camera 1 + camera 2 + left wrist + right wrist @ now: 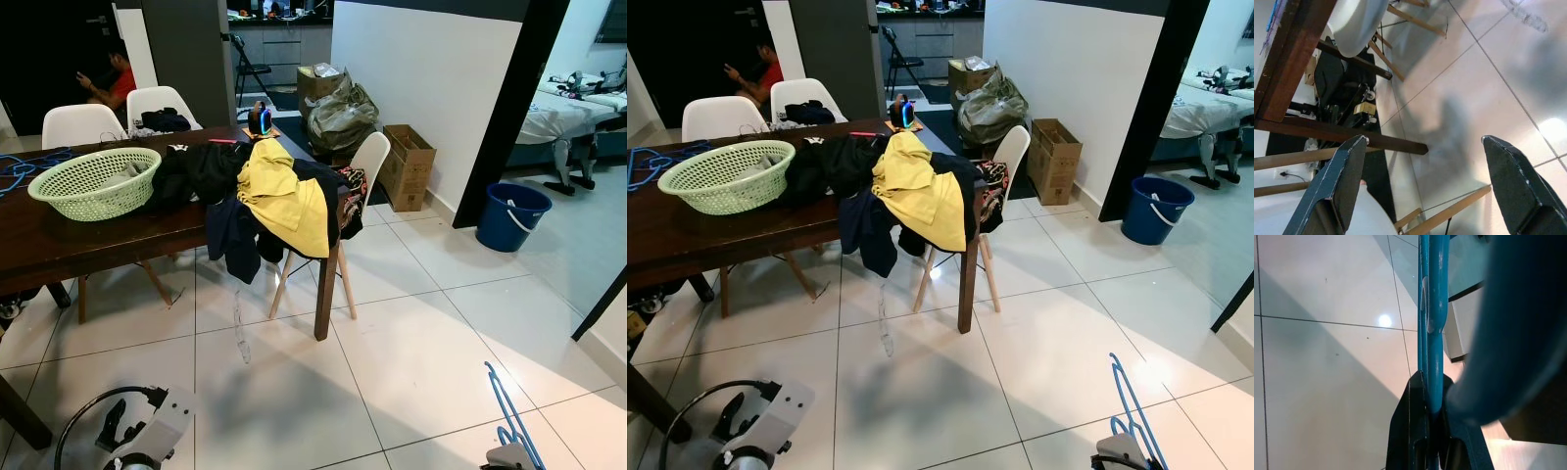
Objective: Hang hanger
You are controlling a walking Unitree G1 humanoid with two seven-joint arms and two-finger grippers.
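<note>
A blue plastic hanger (509, 411) sticks up at the bottom right of the head views, held well above the tiled floor. My right gripper (1431, 428) is shut on the blue hanger (1431, 308), whose bars run straight out between the black fingers. My left gripper (1425, 186) is open with nothing between its fingers (1334, 186), well above the floor beside the table; its wrist (147, 426) is at the bottom left. More blue hangers (24, 164) lie on the table's far left end.
A dark wooden table (59, 240) carries a green basket (93, 181) and a heap of black and yellow clothes (284, 201). White chairs (367, 162) surround it. A blue bucket (512, 215), cardboard box (409, 162) and bags (338, 117) stand right. A person (113, 78) sits behind.
</note>
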